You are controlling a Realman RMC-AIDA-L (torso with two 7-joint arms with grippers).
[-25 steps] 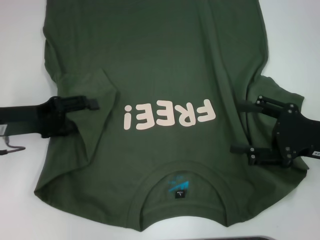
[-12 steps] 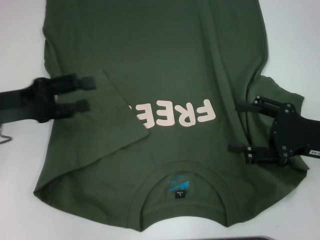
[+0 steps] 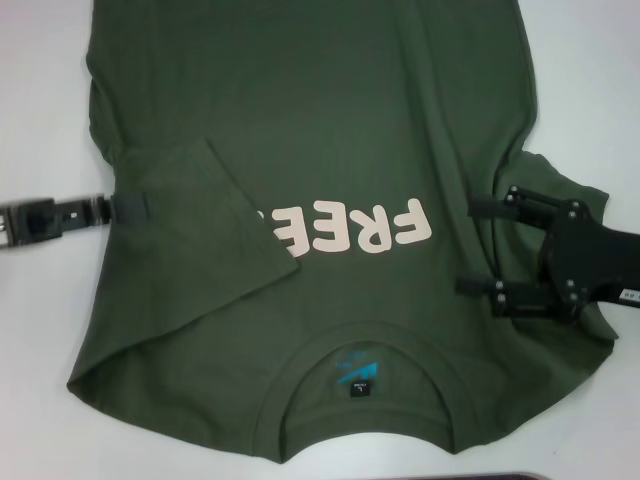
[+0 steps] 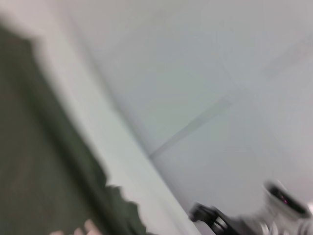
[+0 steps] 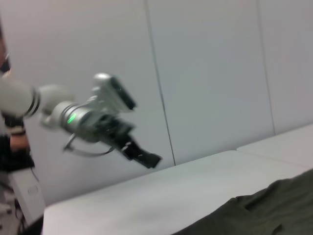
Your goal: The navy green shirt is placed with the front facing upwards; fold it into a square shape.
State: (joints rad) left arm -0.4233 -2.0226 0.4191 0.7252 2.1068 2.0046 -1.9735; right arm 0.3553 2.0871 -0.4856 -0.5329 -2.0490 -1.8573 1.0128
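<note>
The navy green shirt (image 3: 330,110) lies front up on the white table, its collar and teal neck label (image 3: 358,378) at the near edge. Its left sleeve (image 3: 200,230) is folded inward and covers the end of the pink "FREE!" lettering (image 3: 360,228). My left gripper (image 3: 130,205) sits at the shirt's left edge, seen edge-on and blurred; it also shows far off in the right wrist view (image 5: 144,155). My right gripper (image 3: 480,246) is open over the shirt's right side near the right sleeve, holding nothing. The shirt's edge shows in the wrist views (image 4: 29,161) (image 5: 264,210).
The bare white table (image 3: 40,350) shows to the left and right of the shirt. A dark object (image 3: 510,476) peeks in at the near edge. Pale wall panels (image 5: 210,73) stand behind the table.
The left gripper laid the left sleeve over the lettering, let it go and drew back left to the shirt's edge. The right gripper barely moved.
</note>
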